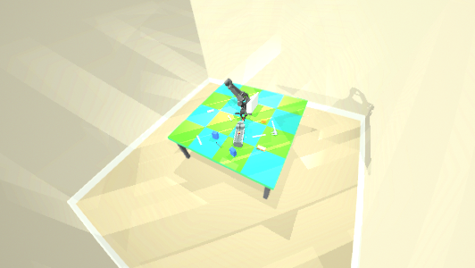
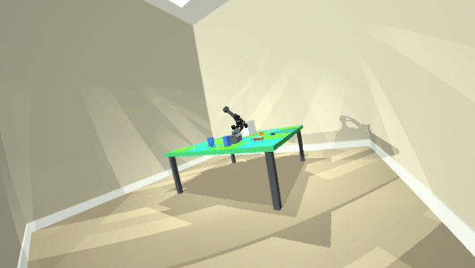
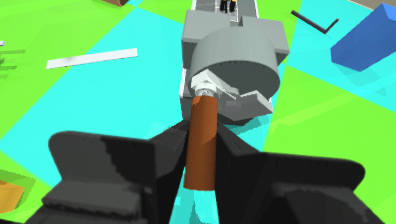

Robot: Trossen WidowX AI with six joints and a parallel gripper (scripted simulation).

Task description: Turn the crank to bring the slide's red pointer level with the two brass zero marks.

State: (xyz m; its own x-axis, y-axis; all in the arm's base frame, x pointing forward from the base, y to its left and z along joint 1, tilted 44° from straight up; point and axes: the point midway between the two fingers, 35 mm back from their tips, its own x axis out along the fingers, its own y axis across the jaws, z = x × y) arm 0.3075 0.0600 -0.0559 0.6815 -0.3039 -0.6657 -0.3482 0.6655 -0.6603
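Two black gripper fingers are closed on the orange-brown cylindrical crank handle (image 3: 202, 145). Beyond it, the light-grey angular metal crank arm (image 3: 250, 105) lies across the round grey drum (image 3: 235, 55) of the grey block-shaped machine (image 1: 239, 135) (image 2: 236, 138) (image 3: 205, 27), which stands on the green-and-cyan checkered table (image 1: 263, 167) (image 2: 223, 151) (image 3: 100, 112). The pointer's level cannot be told.

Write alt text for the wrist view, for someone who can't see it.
A black gripper is closed on the brown crank handle of a gray machine. Around it, on a green and cyan checkered table top, lie a white strip, a bent dark rod and a blue block.
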